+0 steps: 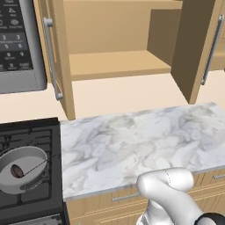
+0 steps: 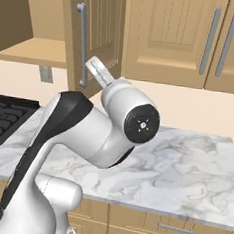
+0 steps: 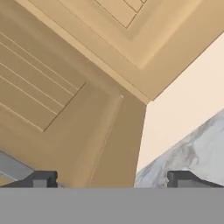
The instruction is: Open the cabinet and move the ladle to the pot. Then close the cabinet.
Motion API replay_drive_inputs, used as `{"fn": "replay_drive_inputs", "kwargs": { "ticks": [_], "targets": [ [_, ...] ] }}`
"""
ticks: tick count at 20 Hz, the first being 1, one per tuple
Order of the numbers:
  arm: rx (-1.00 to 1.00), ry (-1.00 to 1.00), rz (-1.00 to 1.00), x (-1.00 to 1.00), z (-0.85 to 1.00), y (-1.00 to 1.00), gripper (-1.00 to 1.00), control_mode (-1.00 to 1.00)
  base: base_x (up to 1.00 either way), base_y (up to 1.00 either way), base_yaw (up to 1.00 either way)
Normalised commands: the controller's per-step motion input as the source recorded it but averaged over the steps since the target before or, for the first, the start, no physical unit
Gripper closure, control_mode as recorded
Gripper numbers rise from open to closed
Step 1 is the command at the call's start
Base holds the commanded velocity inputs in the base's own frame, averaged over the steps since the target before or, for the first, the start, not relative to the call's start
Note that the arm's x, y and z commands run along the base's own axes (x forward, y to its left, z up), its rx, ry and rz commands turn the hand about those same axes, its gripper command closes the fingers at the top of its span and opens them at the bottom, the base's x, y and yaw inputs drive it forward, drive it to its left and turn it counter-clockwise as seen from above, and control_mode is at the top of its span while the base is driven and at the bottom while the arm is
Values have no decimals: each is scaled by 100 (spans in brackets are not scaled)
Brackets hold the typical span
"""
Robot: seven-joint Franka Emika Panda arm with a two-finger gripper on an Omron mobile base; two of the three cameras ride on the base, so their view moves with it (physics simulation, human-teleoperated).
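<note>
Currently the cabinet (image 1: 118, 52) is standing with both doors swung out, shelf bare; the ladle (image 1: 26, 169) is already lying in the pot (image 1: 22, 169) on the stove (image 1: 30, 132). Gripper (image 3: 109, 179) is being held wide, nothing between the fingers, close against the right door (image 2: 96, 32). Door is judged light, rigid, hinge-guided; best pushed on its flat panel or taken by the bar handle (image 2: 81, 43). Marble counter (image 1: 140, 136) is lying below.

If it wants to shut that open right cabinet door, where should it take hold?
Best the long silver bar handle, gripped across its vertical bar from the front, jaws horizontal. The bar stands off the right door, leaving room for a finger behind it. The open gripper already faces the door.
</note>
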Motion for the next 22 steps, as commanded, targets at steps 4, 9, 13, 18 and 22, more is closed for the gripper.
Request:
{"fn": "replay_drive_inputs", "kwargs": {
  "ticks": [4,9,13,18,22],
  "targets": [
    [21,0,3,53,13,8,-100,-100,0,0,0],
    [16,0,3,36,11,34,-100,-100,0,0,0],
    [12,0,2,21,9,51,-100,-100,0,0,0],
    [10,0,1,25,4,53,-100,-100,0,0,0],
    [9,0,0,48,0,48,-100,-100,0,0,0]
  ]
}}
